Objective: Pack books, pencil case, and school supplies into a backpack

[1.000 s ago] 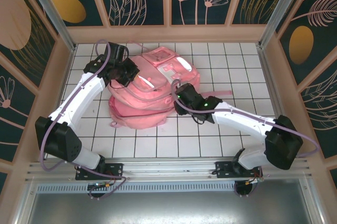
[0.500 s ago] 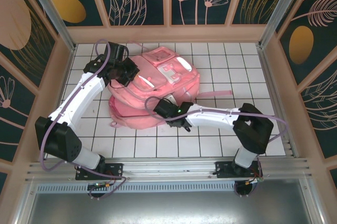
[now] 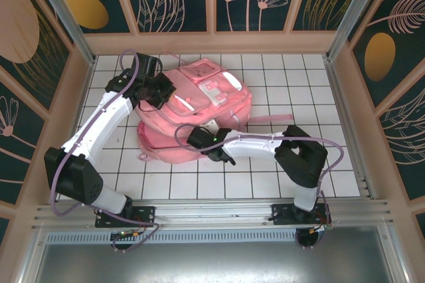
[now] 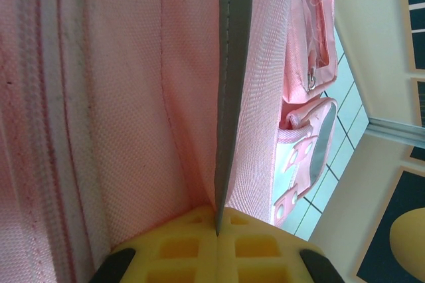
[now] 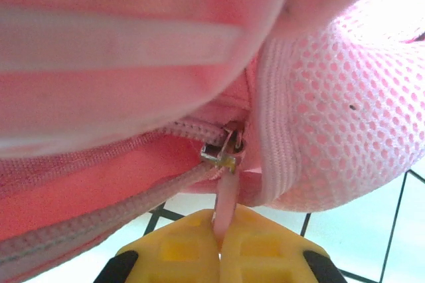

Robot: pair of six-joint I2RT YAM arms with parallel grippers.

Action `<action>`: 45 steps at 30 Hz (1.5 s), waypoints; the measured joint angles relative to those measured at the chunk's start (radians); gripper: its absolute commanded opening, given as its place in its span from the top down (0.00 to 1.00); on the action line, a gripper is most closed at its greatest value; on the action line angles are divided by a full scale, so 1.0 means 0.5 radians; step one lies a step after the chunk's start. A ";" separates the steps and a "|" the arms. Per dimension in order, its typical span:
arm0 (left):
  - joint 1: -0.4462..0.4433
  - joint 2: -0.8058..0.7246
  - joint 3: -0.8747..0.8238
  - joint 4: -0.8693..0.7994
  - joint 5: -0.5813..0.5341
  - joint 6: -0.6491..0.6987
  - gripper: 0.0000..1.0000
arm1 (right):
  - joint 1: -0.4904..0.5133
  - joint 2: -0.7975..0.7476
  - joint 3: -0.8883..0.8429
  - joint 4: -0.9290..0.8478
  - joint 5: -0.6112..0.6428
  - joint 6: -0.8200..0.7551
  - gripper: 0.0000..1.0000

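Observation:
The pink backpack (image 3: 206, 94) lies on the white tiled table, and both grippers are at it. At its far left edge my left gripper (image 3: 161, 92) is shut on a fold of the backpack's fabric; the left wrist view has the yellow fingertips (image 4: 218, 220) pinching the grey stripe (image 4: 232, 64). My right gripper (image 3: 197, 141) is at the bag's near edge. It is shut (image 5: 222, 230) on the pink zipper pull tab (image 5: 226, 193) below the metal slider (image 5: 222, 151). The books, pencil case and school supplies are out of view.
A loose pink strap (image 3: 272, 118) trails to the right of the bag. Wooden walls (image 3: 342, 97) close in the tiled table (image 3: 299, 84) on the left, back and right. Bare tiles lie to the right of the bag and along the near edge.
My right arm has swung left from the bag's right side to its near edge, and its gripper has shut on the zipper pull. The left arm has not moved.

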 measured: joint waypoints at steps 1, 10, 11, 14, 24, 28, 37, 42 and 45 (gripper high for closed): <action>0.000 0.000 0.000 0.001 0.000 0.001 1.00 | 0.001 -0.001 0.003 -0.008 -0.002 -0.010 1.00; 0.001 0.000 0.000 0.034 -0.005 -0.014 1.00 | -0.047 -0.278 -0.093 0.060 -0.356 -0.098 1.00; 0.001 0.000 0.000 0.040 -0.005 -0.016 1.00 | -0.066 -0.349 -0.131 0.104 -0.442 -0.112 1.00; 0.001 0.000 0.000 0.053 -0.005 -0.025 1.00 | -0.153 -0.537 -0.252 0.237 -0.686 -0.131 1.00; 0.005 0.000 -0.013 0.103 -0.008 -0.089 1.00 | -0.290 -0.677 -0.357 0.511 -1.252 -0.129 1.00; 0.006 0.000 -0.031 0.129 -0.002 -0.111 1.00 | -0.216 -0.641 -0.333 0.644 -1.406 -0.131 1.00; 0.006 0.000 -0.143 0.236 0.050 -0.149 1.00 | -0.159 -0.451 -0.270 0.745 -1.421 -0.115 1.00; 0.005 0.000 -0.149 0.237 0.047 -0.146 1.00 | -0.098 -0.523 -0.260 0.693 -1.159 -0.112 0.80; 0.005 0.000 -0.148 0.237 0.048 -0.146 1.00 | -0.069 -0.689 -0.260 0.618 -1.024 -0.076 0.72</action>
